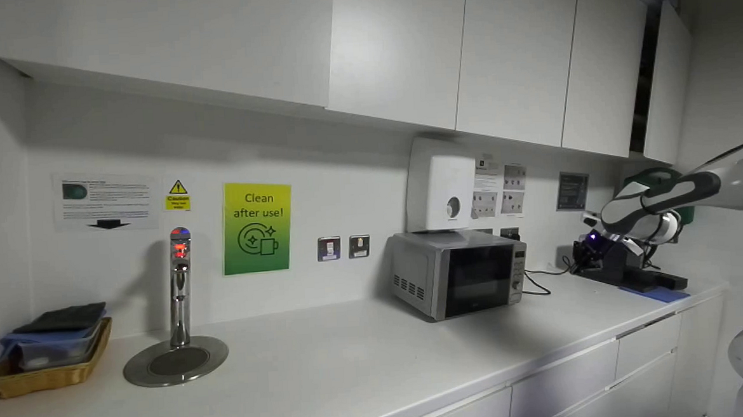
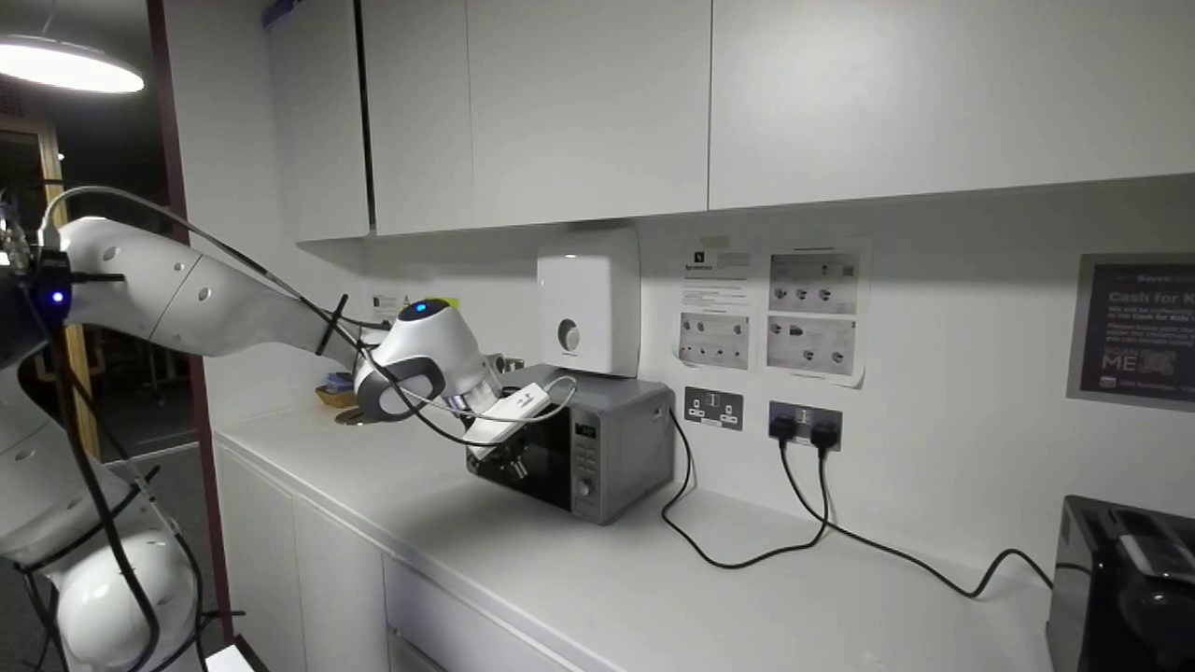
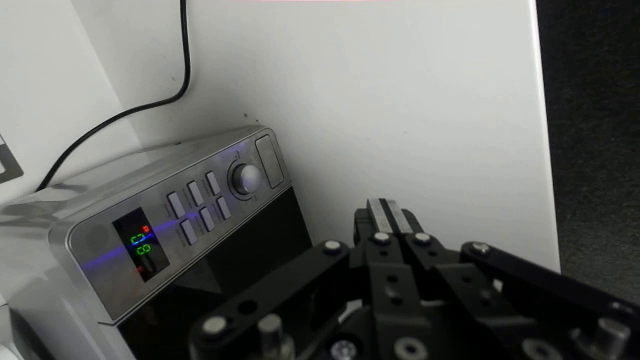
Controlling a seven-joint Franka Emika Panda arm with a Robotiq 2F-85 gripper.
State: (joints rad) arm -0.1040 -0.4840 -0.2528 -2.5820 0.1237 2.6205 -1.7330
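Note:
My black gripper [image 3: 385, 206] is shut, its metal-faced fingertips together with nothing between them, above the white counter [image 3: 400, 100] in the wrist view. Nearest is a silver microwave [image 3: 165, 200] to its left, with a round knob [image 3: 247, 179], a rectangular button [image 3: 270, 161], several small buttons and a lit display [image 3: 142, 244]. The microwave's dark door [image 1: 480, 278] looks closed. In an exterior view the gripper [image 2: 519, 465] hangs in front of the microwave [image 2: 621, 457]; contact cannot be told there. Elsewhere the gripper [image 1: 587, 253] blends into dark items behind it.
A black cable [image 2: 691, 504] runs from wall sockets [image 2: 805, 425] along the counter to a dark machine [image 2: 1120, 588]. A white dispenser [image 1: 441, 182] stands above the microwave. Wall cabinets [image 1: 395, 55] overhang the counter. A metal tap [image 1: 180, 288] and wicker basket [image 1: 50, 378] are farther along.

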